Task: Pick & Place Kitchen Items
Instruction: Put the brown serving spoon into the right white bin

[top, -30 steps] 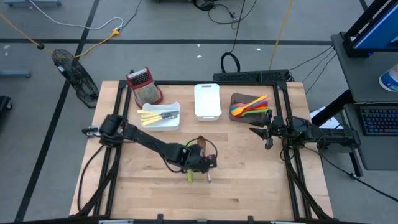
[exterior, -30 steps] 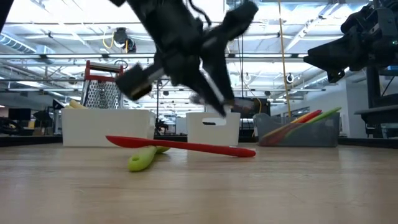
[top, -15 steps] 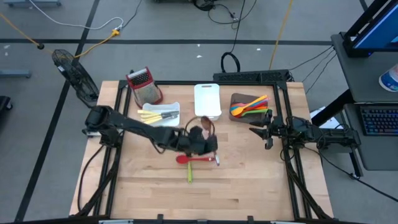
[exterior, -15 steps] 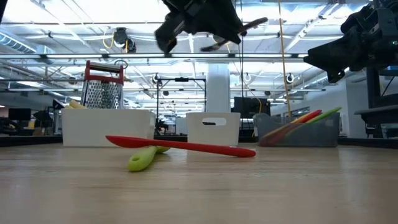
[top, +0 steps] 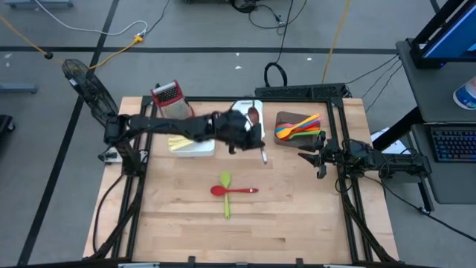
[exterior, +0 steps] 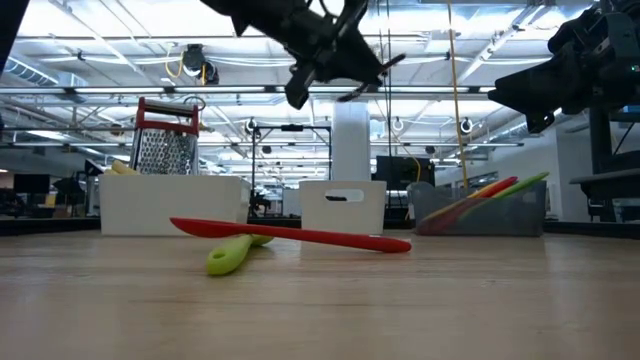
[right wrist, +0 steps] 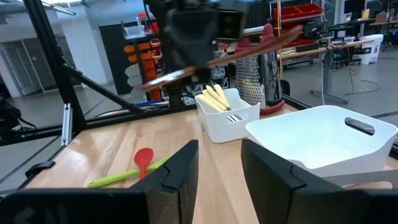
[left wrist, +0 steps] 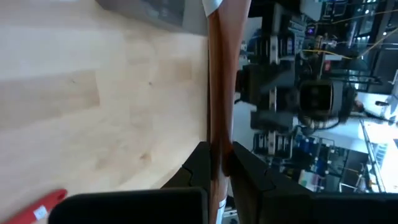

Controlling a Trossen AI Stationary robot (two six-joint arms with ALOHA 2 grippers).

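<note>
The left gripper has swung up from the table centre, pinched on a brown wooden spoon above the middle white rectangular tray. Two utensils remain below it: one red spoon, one green spoon. The right gripper waits part-open, empty.

Overhead, table-level and wrist cameras share the table.

Brown spoon ends cropped.
</note>
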